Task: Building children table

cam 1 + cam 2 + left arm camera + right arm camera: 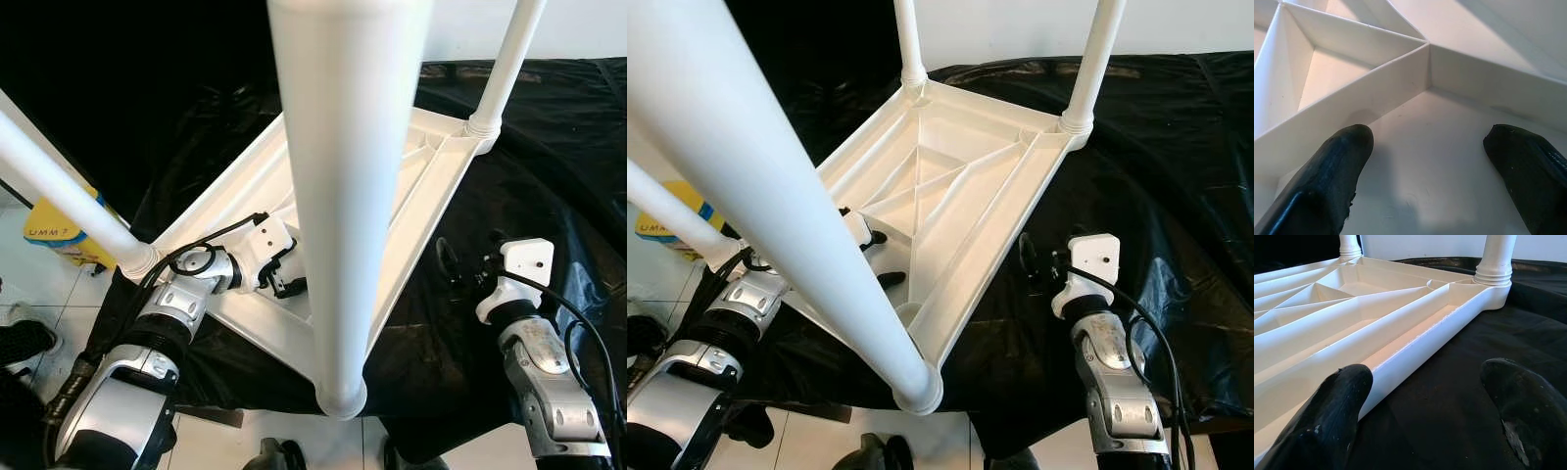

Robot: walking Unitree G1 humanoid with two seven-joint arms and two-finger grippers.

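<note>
A white plastic children's table (960, 186) lies upside down on a black sheet (549, 147), its legs pointing up. The nearest leg (348, 196) rises straight toward my head and hides part of the ribbed underside. Two more legs (1092, 59) (909, 44) stand at the far corners, and another (59, 186) at the left one. My left gripper (289, 279) is open inside the underside, its fingertips (1347, 147) hovering just over a flat panel beside a rib. My right gripper (1038, 262) is open over the sheet, just outside the table's right rim (1415, 347), holding nothing.
A yellow box (59, 235) lies on the white tiled floor (39, 284) at the left, beside the sheet's edge. A dark shoe-like thing (24, 338) sits at the near left. A white wall (1019, 29) runs along the back.
</note>
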